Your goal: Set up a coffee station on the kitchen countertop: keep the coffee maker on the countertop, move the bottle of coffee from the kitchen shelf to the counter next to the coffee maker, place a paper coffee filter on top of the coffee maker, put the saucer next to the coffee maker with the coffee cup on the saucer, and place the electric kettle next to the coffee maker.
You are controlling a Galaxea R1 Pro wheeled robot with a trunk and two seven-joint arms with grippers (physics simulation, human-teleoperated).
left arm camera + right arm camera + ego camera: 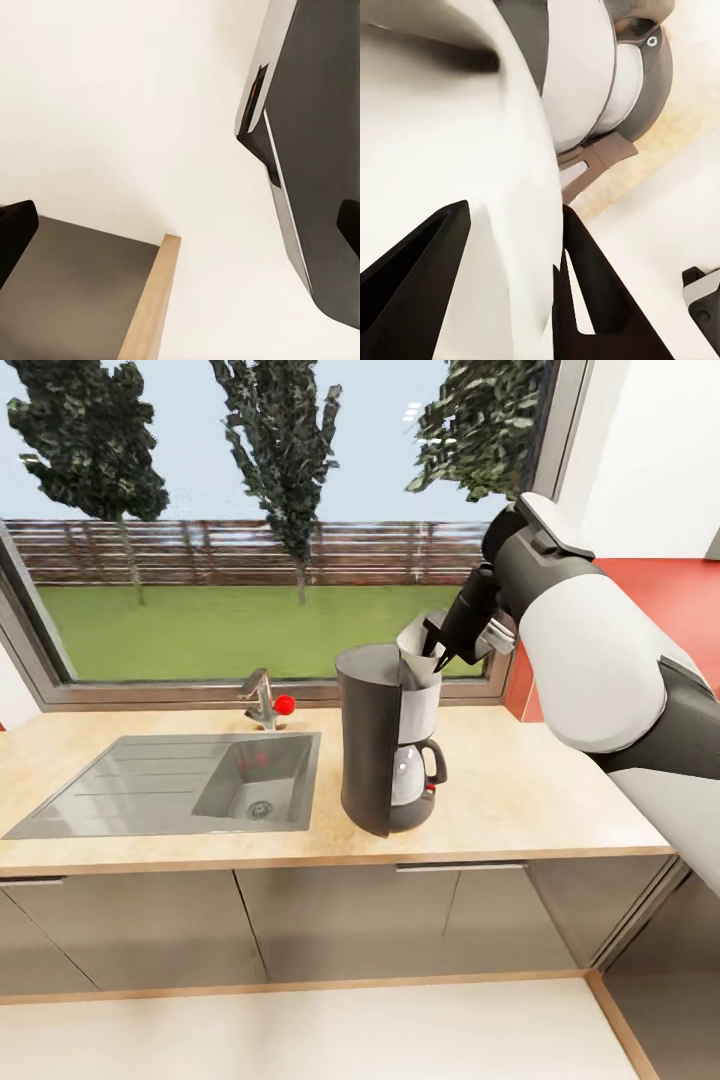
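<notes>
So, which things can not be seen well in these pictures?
- Right gripper, head view: the fingertips are behind the filter, so contact with the coffee maker is unclear.
- Filter, right wrist view: too close to the camera, its edges are cut off.
- Carafe, head view: partly hidden by the machine's body.
- Left gripper, left wrist view: dark tips at the picture's edges, so its state is unclear.

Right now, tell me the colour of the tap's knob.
Red; the tap's knob shows best in the head view.
</notes>
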